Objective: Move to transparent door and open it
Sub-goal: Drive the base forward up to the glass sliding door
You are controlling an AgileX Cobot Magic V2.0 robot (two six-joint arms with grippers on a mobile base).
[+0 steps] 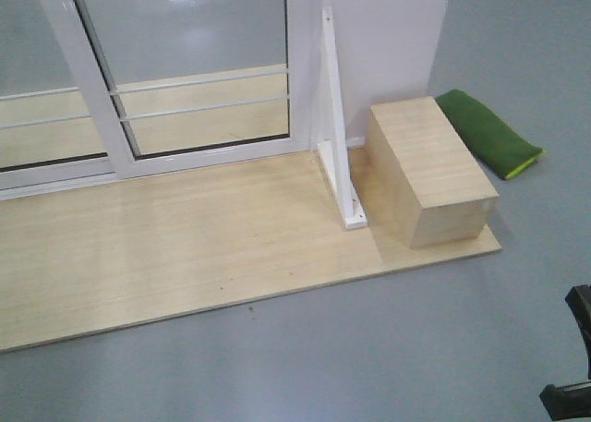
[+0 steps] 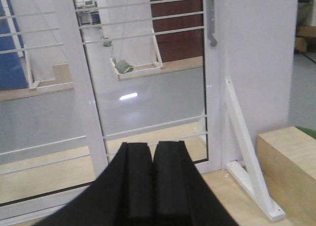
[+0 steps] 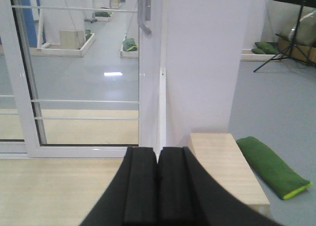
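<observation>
The transparent door (image 1: 199,66) stands in the upper left of the front view. The left gripper (image 2: 153,157) and the right gripper (image 3: 158,159) both have their jaws pressed together.

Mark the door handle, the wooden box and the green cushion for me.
door handle (image 3: 143,8): right wrist view, on the grey bar above its curved lower end.
wooden box (image 1: 427,154): exterior front-facing view, on its top face.
green cushion (image 1: 488,131): exterior front-facing view, middle of its upper surface.
</observation>
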